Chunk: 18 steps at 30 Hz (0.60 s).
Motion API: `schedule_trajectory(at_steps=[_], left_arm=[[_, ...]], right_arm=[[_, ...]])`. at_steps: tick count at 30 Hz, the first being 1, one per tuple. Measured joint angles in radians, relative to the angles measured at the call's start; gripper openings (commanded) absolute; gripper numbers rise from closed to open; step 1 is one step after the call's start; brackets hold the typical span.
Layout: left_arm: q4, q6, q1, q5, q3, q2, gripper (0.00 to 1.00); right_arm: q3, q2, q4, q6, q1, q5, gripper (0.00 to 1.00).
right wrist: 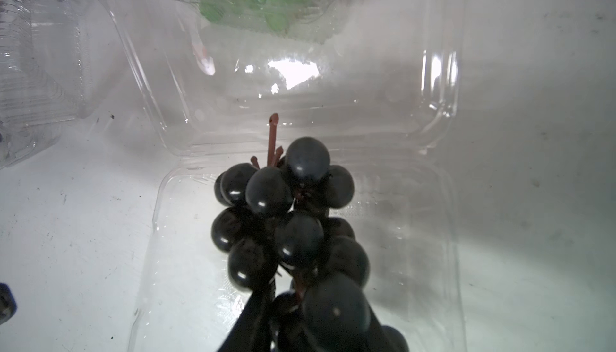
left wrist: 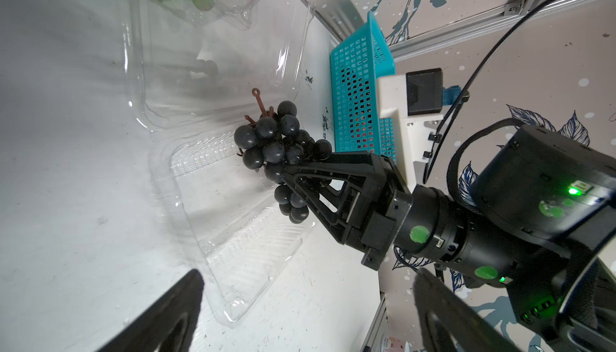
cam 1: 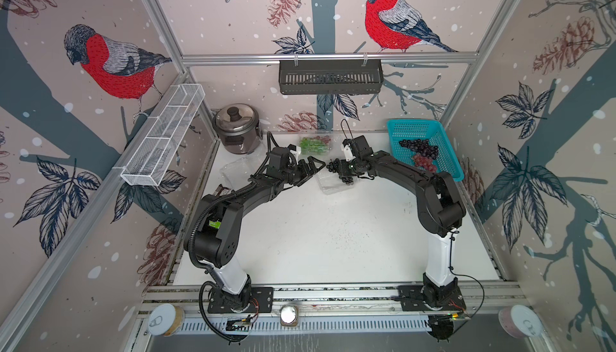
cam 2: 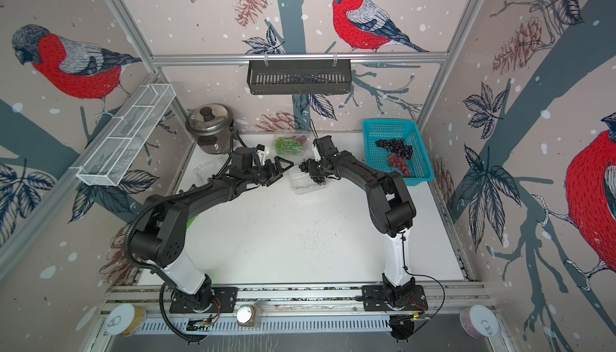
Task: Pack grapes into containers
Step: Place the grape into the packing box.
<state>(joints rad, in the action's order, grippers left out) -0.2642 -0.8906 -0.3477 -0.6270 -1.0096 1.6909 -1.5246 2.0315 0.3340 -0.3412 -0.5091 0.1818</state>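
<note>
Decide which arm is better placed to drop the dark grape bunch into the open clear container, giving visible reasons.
Right. The right gripper holds the dark bunch over the open container; the left gripper hangs open and empty beside it.

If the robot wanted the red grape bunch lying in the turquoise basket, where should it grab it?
Probably across the middle of the red grape bunch, coming straight down from above: it lies flat in the turquoise perforated plastic basket, whose walls block a sideways approach, and the dark purple grape bunch crowds its far side.
</note>
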Motion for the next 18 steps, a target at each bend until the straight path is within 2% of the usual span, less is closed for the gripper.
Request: schedule_trajectory(at_steps=[18], left_arm=[[0.001, 0.008, 0.004, 0.000, -0.006, 0.030, 0.97]], right_arm=[[0.072, -0.016, -0.020, 0.011, 0.000, -0.041, 0.47]])
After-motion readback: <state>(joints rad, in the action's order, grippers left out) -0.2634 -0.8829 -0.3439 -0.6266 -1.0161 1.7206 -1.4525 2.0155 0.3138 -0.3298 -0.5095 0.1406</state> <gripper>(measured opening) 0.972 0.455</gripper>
